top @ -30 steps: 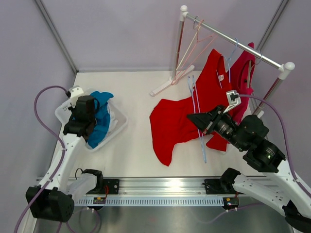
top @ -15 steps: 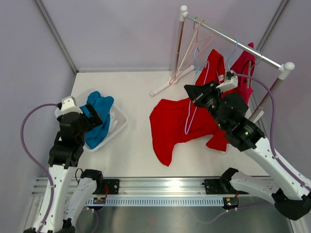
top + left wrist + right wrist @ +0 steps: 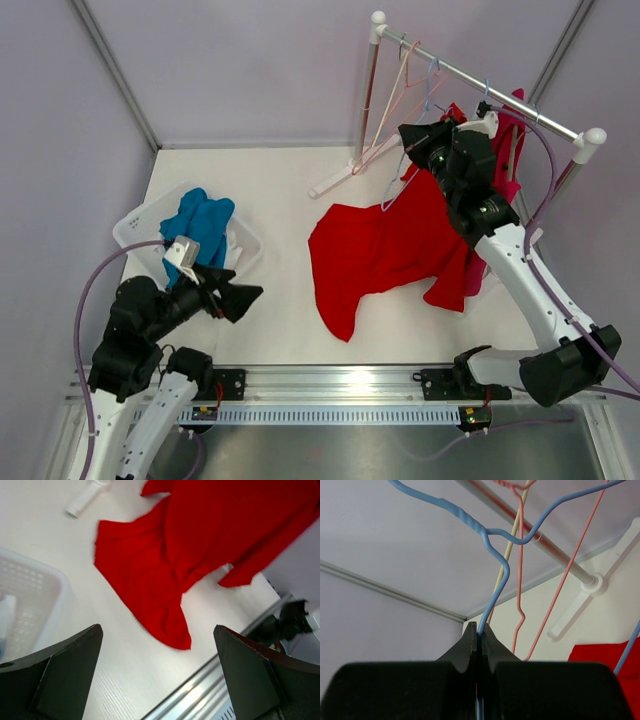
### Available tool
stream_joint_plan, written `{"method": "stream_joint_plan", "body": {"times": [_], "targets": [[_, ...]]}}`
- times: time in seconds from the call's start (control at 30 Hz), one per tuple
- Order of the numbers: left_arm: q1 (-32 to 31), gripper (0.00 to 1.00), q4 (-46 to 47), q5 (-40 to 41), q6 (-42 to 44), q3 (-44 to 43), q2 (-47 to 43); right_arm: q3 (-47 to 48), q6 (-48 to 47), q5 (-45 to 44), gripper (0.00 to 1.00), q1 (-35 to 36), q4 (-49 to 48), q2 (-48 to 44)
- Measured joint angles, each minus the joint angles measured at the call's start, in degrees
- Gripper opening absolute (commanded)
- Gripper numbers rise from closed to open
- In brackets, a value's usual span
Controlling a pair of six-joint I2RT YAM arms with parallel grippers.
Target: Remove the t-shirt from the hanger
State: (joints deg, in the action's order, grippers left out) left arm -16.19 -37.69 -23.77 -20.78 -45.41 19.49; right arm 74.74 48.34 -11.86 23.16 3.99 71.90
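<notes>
Currently my right gripper (image 3: 479, 639) is pressed together on the wire of the blue hanger (image 3: 465, 519), pinching it just below the twisted neck. The overhead view places this gripper (image 3: 413, 137) raised beside the clothes rail (image 3: 530, 104), near the rail's left post. The hanger hook sits up at the rail, next to the pink hangers (image 3: 520, 555) that hang from the same rail.

The red t-shirt (image 3: 375, 250) is below and in front of the rail. Its lower part lies spread on the table (image 3: 280, 190). Its upper part rises toward the rail, under my right arm. I cannot tell whether the collar is on the hanger wire or free of it. A second, pinker garment (image 3: 510, 150) hangs from the rail toward its right post, touching the t-shirt's upper edge.

My left gripper (image 3: 245, 297) is spread wide and holds nothing. It is well apart from the rail, on the left side of the table, and points toward the t-shirt. In its own camera, the two fingers (image 3: 65, 675) frame the t-shirt's (image 3: 200, 540) lowest corner without touching it.

A white basket (image 3: 135, 225) stands farther from the rail than the left gripper. It contains a blue cloth (image 3: 200, 225).
</notes>
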Motion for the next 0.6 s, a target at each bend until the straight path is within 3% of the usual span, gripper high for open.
{"method": "stream_joint_plan", "body": {"times": [0.23,0.43,0.6], "targets": [[-5.11,0.99,0.26,-7.96,0.00,8.41,-3.91,8.50,0.11,2.56,0.00,-4.11,-1.14,6.67],[-6.47,0.99,1.44,-9.88,-0.09,8.61,-4.50,15.15,-0.09,3.37,0.00,-4.70,-1.07,11.39],[-6.60,0.99,1.81,-10.54,-0.28,8.72,-4.94,13.97,0.33,3.67,0.00,-5.03,-1.29,13.55]]}}
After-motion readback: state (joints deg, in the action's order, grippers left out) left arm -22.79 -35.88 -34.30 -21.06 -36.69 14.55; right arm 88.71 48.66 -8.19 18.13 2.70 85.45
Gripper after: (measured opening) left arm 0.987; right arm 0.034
